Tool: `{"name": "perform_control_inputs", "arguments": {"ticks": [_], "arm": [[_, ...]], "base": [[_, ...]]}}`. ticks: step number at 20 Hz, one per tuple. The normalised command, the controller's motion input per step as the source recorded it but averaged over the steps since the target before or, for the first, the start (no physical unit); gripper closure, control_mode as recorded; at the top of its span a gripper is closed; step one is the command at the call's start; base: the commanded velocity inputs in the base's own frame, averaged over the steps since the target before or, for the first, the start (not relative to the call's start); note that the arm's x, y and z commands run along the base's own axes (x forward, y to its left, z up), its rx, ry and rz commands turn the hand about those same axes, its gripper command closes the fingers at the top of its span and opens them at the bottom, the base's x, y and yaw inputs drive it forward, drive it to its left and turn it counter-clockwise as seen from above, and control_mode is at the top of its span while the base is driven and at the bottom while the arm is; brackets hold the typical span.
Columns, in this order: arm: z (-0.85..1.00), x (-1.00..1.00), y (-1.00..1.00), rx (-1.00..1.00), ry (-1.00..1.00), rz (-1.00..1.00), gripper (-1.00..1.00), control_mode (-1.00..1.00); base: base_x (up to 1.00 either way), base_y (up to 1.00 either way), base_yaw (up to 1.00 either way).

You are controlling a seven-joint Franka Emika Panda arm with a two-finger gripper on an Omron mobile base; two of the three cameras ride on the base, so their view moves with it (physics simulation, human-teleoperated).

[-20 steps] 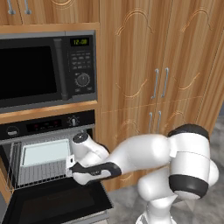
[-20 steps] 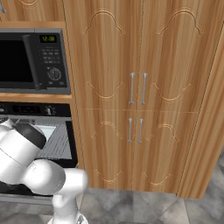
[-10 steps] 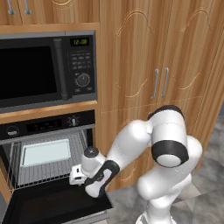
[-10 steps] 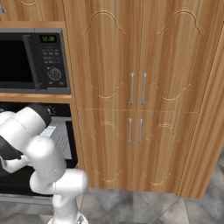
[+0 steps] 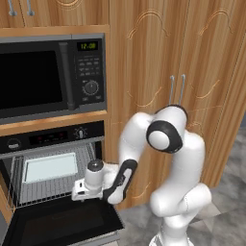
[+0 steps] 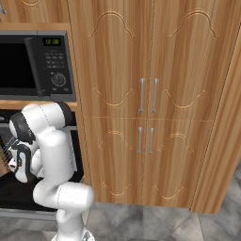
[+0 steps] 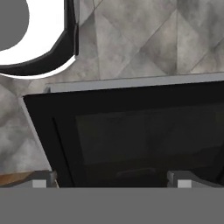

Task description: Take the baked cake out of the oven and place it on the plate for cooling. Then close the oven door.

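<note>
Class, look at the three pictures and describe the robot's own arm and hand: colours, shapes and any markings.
The arm is glossy white with rounded, tube-like segments and dark bands at the joints, one of them a black ring around a grey disc. The hand is a white block below a grey-capped wrist. In the hand view its two fingertips are small grey squared pads. No cables or markings show.

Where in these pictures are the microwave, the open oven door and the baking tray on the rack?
microwave [image 5: 36, 79]: left base view, its dark window.
oven door [image 5: 57, 223]: left base view, inner glass face.
baking tray [image 5: 50, 167]: left base view, pale middle.
</note>
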Motion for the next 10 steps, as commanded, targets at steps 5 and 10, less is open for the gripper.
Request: {"name": "perform_control_inputs", "arguments": {"ticks": [5, 10], "arm": [[-0.26, 0.14, 0.51, -0.13, 0.00, 0.00, -1.00, -1.00], [-0.21, 0.29, 0.27, -0.05, 0.00, 0.00, -1.00, -1.00]], "base": [[0.00, 0.00, 0.00], [0.00, 0.00, 0.00]]}}
